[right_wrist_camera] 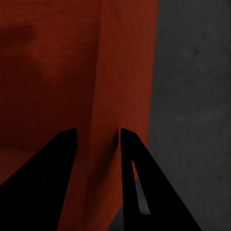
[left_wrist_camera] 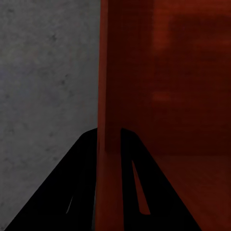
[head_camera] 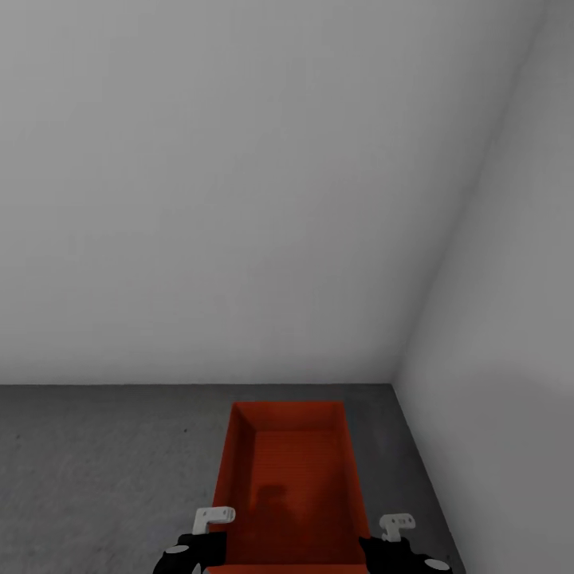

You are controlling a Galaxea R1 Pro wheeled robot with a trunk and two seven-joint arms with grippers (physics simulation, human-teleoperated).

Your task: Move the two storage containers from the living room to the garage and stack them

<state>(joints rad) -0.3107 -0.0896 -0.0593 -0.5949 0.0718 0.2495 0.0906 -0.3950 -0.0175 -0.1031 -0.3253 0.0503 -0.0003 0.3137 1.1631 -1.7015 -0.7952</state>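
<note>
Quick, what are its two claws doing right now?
Left claw: shut on the orange container, gripping its left wall.
Right claw: open at the same container, not gripping its right wall.

We are seeing an orange-red container [head_camera: 288, 478], mottled dark grey floor [head_camera: 104, 470], plain pale grey walls [head_camera: 239, 199], black-and-white grippers.

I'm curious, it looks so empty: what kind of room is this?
Probably a garage: bare pale grey walls, a rough dark grey concrete floor, and an orange-red storage container near the corner.
</note>
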